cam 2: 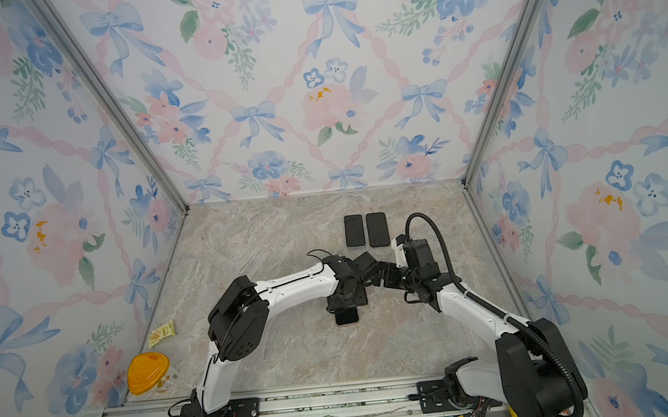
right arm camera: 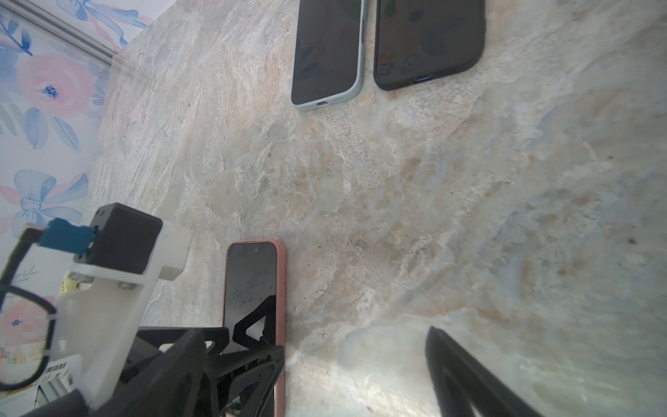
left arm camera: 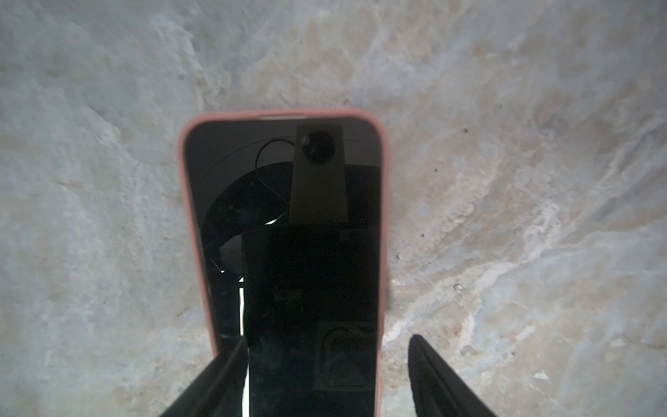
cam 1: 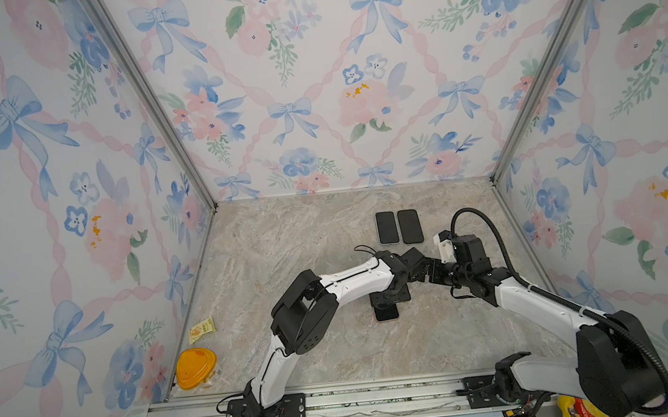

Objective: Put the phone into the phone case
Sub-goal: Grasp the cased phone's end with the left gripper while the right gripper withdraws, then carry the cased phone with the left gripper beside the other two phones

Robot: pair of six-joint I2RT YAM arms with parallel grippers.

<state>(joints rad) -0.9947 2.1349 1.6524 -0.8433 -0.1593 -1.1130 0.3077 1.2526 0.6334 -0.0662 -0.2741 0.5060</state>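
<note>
Our left claw (left arm camera: 327, 339) and right claw (right arm camera: 353, 343) gape empty; lifting off, we fear the left snagging the pink case (left arm camera: 385, 216), unseating the phone (left arm camera: 274, 173).

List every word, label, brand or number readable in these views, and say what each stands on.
No text is readable.
Small yellow printed sachet: print too small.
Clear plastic tub with orange lid: label blurred.
White barcode label, right wrist view: bars show, digits unreadable; what carries it is hidden.
Black phone in the pink case: screen dark, no text.
</note>
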